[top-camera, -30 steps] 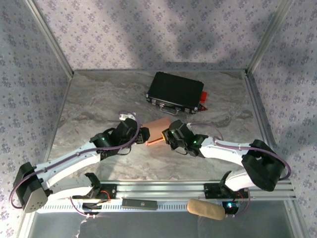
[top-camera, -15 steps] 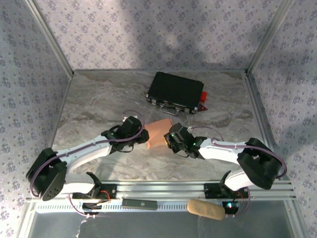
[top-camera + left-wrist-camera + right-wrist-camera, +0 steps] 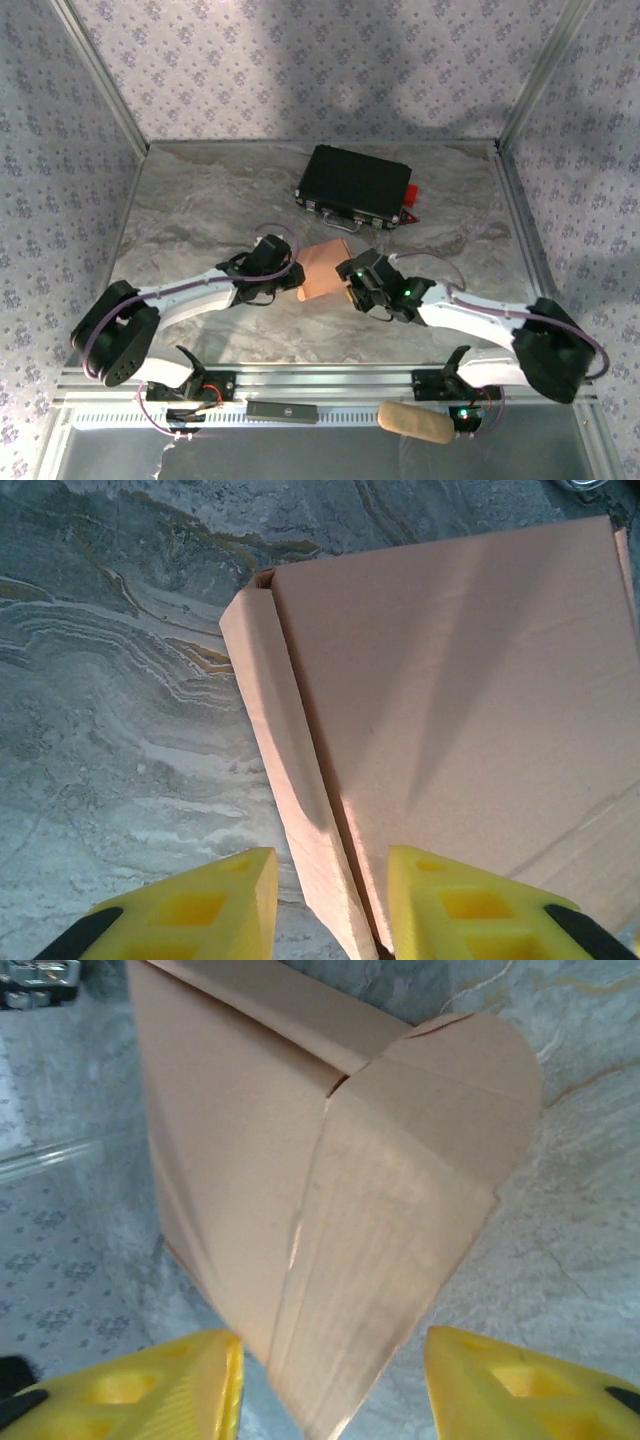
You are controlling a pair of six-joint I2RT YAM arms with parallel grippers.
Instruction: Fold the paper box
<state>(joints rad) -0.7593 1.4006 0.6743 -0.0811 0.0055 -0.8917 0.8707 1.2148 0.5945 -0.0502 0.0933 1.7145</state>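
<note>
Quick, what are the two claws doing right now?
Left gripper: open, straddling one edge of the paper box, gap showing.
Right gripper: open, paper box end between its fingers, not gripped.

We see walls [image 3: 300, 70] covered in little purple flowers, with big soft shadows on them. The table [image 3: 200, 200] looks like grey stone with wavy lines. Shiny metal bars [image 3: 100, 75] stand in the corners.

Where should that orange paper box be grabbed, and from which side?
Probably the narrow folded side wall of the paper box, approached from the left arm's side: that strip is thin enough to pinch, whereas the broad top panel looks too wide.
</note>
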